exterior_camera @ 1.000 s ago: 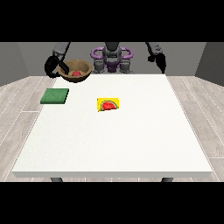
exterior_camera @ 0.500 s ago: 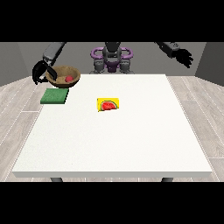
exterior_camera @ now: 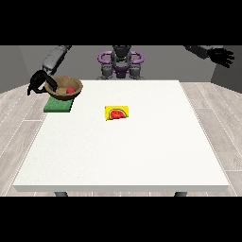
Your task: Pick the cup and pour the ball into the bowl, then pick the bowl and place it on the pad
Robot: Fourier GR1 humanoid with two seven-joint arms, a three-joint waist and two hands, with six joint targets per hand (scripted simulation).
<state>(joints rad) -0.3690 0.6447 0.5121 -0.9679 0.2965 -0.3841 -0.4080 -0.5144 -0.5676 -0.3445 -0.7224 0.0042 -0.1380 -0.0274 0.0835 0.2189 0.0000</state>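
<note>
Change over the last second. My hand at the view's left, fingers curled on the rim of the brown bowl, has carried the bowl from beside my torso outward and down toward the table's far left corner; the bowl now sits low over the green pad, overlapping its far edge, whether touching it cannot be told. The red ball has travelled inside the bowl. My hand at the view's right has swung from near my shoulder out past the table's right edge, raised, fingers spread.
</note>
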